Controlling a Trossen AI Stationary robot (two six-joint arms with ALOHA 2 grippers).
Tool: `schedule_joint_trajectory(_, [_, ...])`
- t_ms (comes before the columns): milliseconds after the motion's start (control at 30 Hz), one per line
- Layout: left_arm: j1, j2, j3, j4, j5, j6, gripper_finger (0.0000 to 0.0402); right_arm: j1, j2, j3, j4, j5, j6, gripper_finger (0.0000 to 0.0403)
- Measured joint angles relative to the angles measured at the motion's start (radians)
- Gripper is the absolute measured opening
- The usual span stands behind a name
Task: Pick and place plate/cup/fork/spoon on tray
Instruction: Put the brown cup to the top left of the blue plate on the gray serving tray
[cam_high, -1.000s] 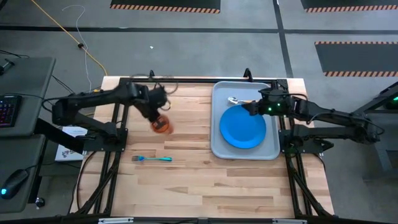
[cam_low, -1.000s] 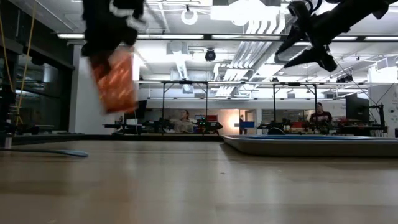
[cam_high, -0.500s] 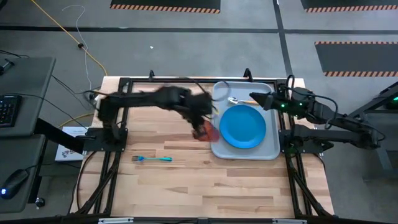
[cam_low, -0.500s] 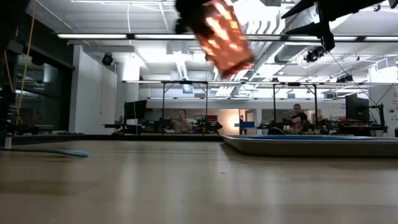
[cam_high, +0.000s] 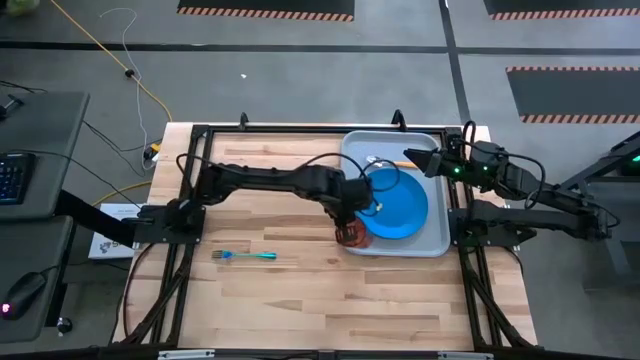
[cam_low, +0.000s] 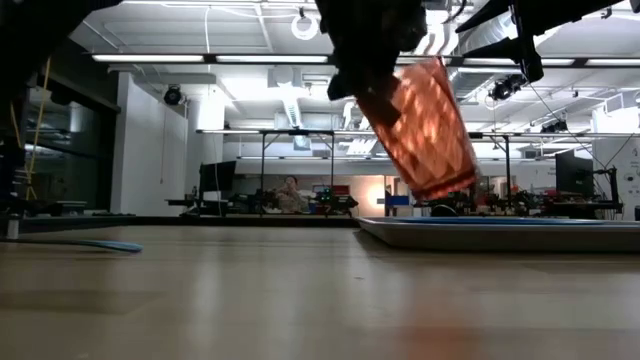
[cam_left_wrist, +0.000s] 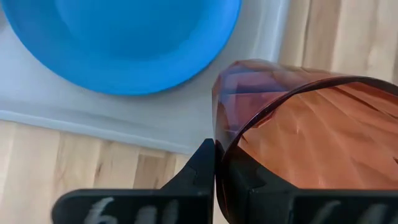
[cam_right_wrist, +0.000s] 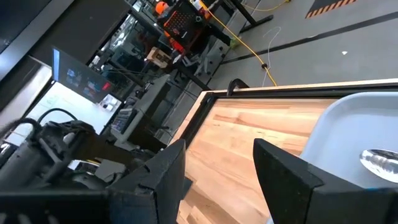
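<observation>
Wood table (cam_high: 300, 290) w/ grey tray (cam_high: 438, 245) as landmark. Plate (cam_high: 395, 205) sits in tray, spoon (cam_high: 378, 161) at tray's far end, fork (cam_high: 245, 256) well off tray on bare wood. Left gripper (cam_high: 352, 222) clamped on cup (cam_high: 351, 236) rim, cup tilted in air over tray's near-left edge. Cup looks light, thin, stiff, prob slippery; rim pinch is fine, but set down upright. Right gripper (cam_high: 425, 162) part open, holding nothing, at tray's far-right side.
</observation>
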Motion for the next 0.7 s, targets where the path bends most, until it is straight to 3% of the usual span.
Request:
schedule_joint_trajectory(167, [0.013, 0.023, -0.002, 0.002, 0.003, 0.0, 0.0001, 0.0, 0.0, 0.0, -0.001, 0.0, 0.002, 0.0181])
schedule_joint_trajectory(700, [0.026, 0.04, -0.016, 0.127, -0.15, 0.017, 0.0003, 0.0, 0.0, 0.0, -0.004, 0.0, 0.003, 0.0181])
